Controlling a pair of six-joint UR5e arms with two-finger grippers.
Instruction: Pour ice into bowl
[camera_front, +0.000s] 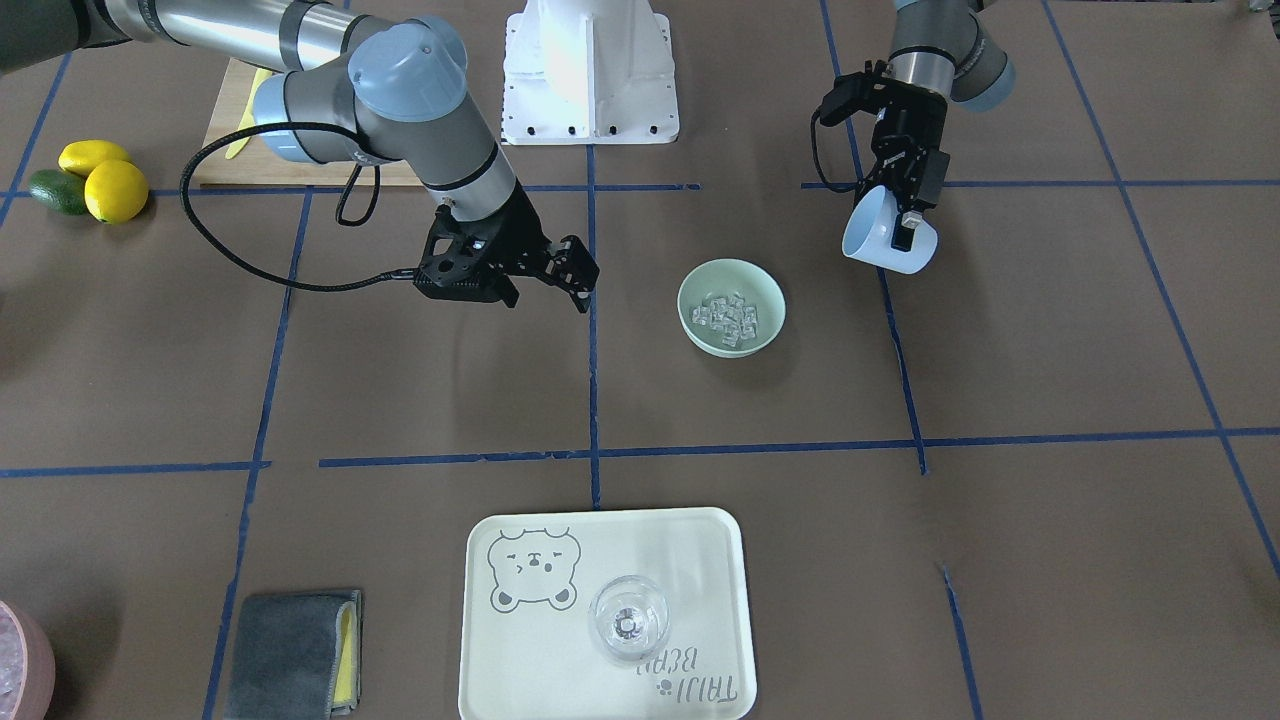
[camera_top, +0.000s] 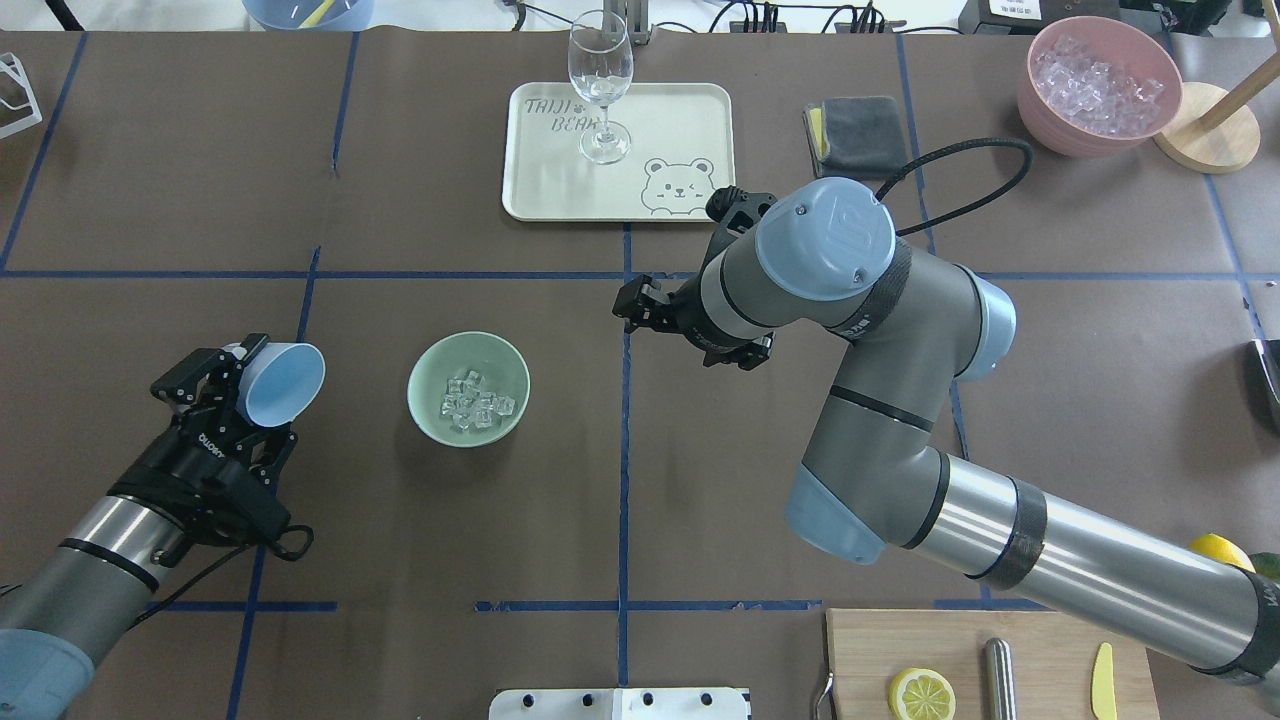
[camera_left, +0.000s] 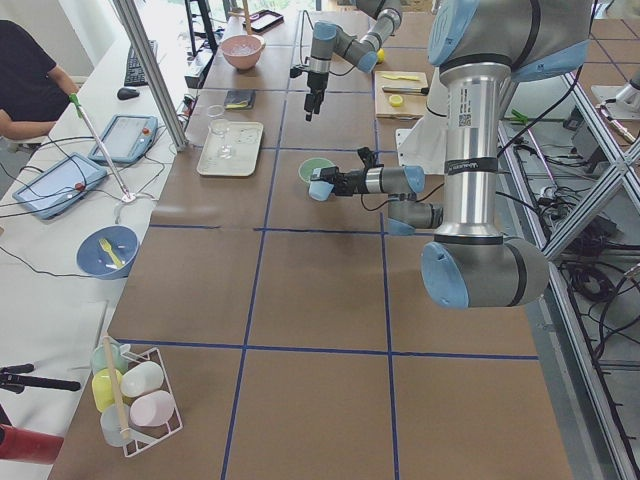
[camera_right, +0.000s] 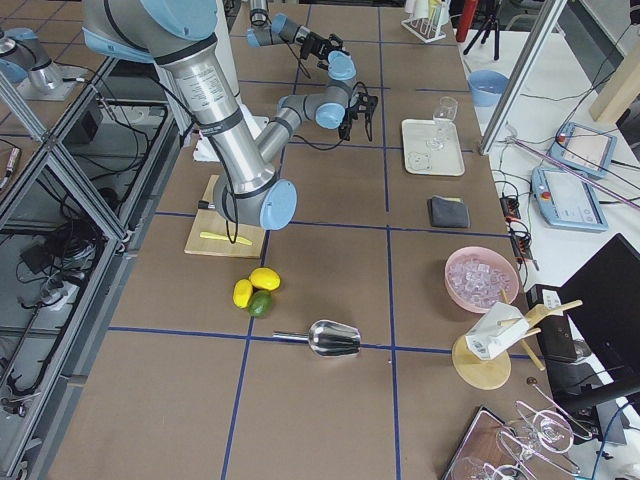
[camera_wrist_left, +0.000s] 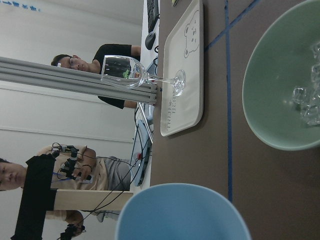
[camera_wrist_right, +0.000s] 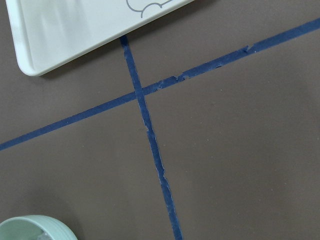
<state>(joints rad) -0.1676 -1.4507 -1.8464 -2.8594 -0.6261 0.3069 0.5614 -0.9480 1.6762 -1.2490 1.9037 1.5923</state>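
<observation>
Front view: the left gripper (camera_front: 905, 218) is clamped on the tipped blue cup (camera_front: 868, 236), and the ice (camera_front: 730, 313) sits heaped in the green bowl (camera_front: 771, 291). Overhead: the right gripper (camera_top: 632, 305) hangs spread, holding nothing. Those cubes look slick and loose, so better carried by the stiff bowl's rim.

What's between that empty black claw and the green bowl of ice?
Nothing stands between the right gripper and the bowl: only bare table and a blue tape line, clearest in the overhead view.

Clear glassy ice (camera_top: 476, 402) fills a matte mint bowl (camera_top: 426, 374) on a matt brown paper table (camera_top: 500, 520).
</observation>
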